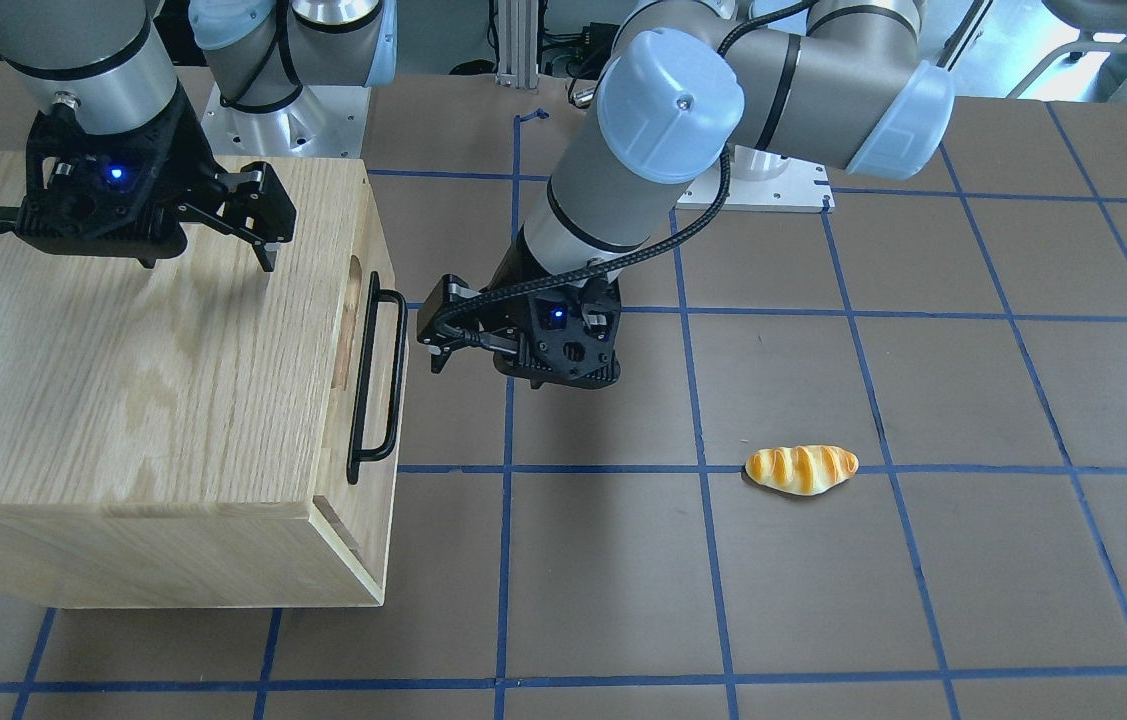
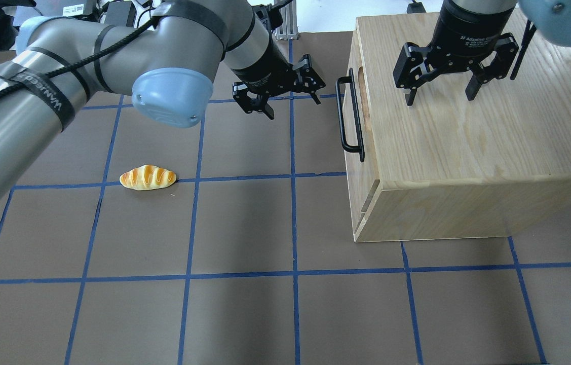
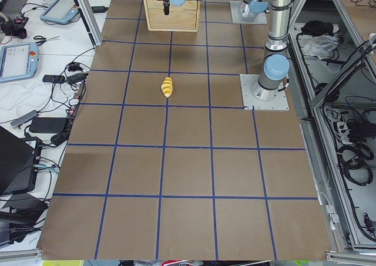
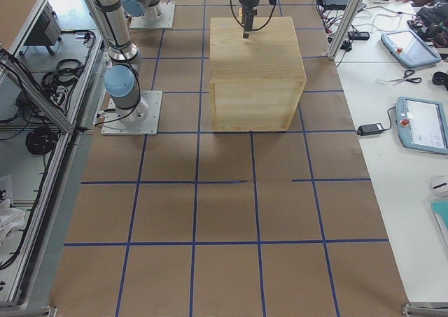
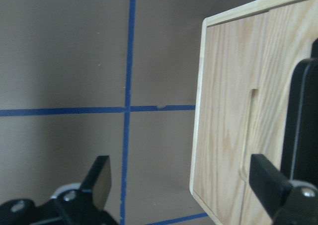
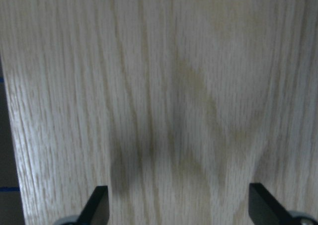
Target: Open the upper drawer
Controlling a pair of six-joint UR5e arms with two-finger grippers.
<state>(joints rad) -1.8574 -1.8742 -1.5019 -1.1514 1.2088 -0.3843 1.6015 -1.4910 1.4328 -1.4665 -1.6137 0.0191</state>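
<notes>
A light wood cabinet (image 2: pixel 467 142) stands on the right half of the table (image 2: pixel 244 228), its front turned toward the table's middle. The upper drawer (image 2: pixel 358 121) sits in the top of that front and is pushed fully in, flush with the cabinet's frame. Nothing of its inside shows, so whether it holds anything cannot be told. Its long black bar handle (image 2: pixel 342 115) stands out from the front panel, and the oval slot (image 2: pixel 363 85) is cut into the panel's top edge just behind it. The left gripper (image 2: pixel 293 105) hangs high over the table just beside the handle, toward its far end, and is apart from it. Its jaws are spread wide and hold nothing. In the left wrist view the drawer front and slot fill the right side, with the black bar in line with the right-hand finger (image 5: pixel 271 183). The right gripper (image 2: pixel 440 99) points straight down over the far part of the cabinet's top, jaws also wide apart and empty. Its fingertips are close to the wood, and whether they touch it cannot be told. A toy bread roll (image 2: pixel 148 177) lies alone on the left half of the table, well apart from the cabinet.
</notes>
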